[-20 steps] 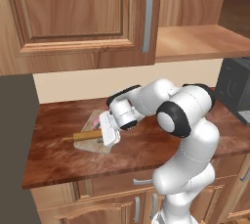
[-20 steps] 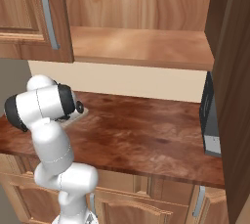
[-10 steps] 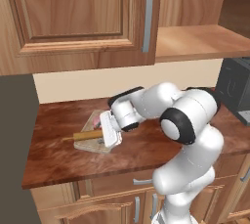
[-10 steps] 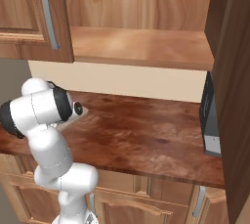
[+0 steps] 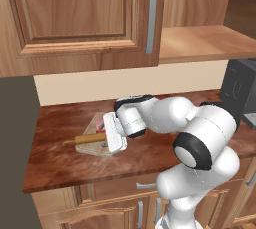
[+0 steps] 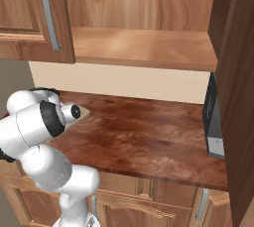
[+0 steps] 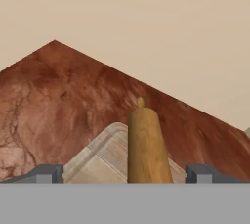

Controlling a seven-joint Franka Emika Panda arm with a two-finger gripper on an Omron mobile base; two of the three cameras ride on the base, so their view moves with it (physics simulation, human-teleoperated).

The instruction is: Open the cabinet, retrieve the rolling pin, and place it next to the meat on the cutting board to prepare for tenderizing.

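hand view, claw (image 7: 125, 179) spread apart, rolling pin (image 7: 146, 145) lying between its tips on cutting board (image 7: 102, 162), dark countertop (image 7: 58, 96) beyond

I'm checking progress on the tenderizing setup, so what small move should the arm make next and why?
Probably lift the tool straight back from the cutting board. Its jaws stand wide apart with the rolling pin lying between them on the board, apparently released. The meat shows just beyond the hand, so the placing looks done.

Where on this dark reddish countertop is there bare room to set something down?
Bare: the dark reddish countertop between the white arm and the black appliance, and the open cabinet's plain wooden shelf. Crowded: the pale tan cutting board, carrying the light-brown wooden rolling pin, with the open claw over it.
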